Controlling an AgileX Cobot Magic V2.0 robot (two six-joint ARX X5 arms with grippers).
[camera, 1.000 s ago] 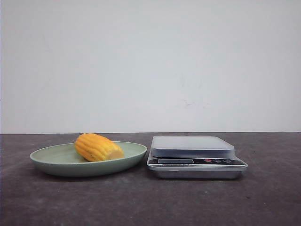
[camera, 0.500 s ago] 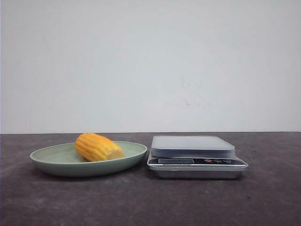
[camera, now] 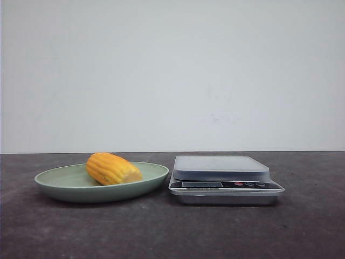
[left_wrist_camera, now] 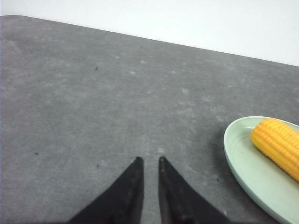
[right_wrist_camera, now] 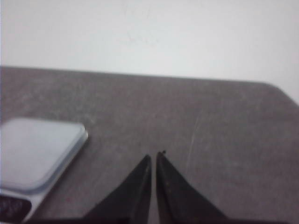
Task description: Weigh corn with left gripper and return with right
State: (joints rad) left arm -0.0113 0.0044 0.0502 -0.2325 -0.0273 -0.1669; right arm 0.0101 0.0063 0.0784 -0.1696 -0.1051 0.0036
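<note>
Corn [camera: 112, 169] lies on its side in the green plate [camera: 64, 186], just left of the scale [camera: 223, 179] on the dark table [camera: 161, 232]; only wrist views show the left gripper [left_wrist_camera: 149, 161] and right gripper [right_wrist_camera: 154, 155], each narrow, holding nothing.

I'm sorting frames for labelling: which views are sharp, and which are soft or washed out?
Front view: sharp, evenly lit, soft shadow under the plate and scale. Left wrist view: crisp on the corn. Right wrist view: blurry throughout, the scale's edges hazy.
</note>
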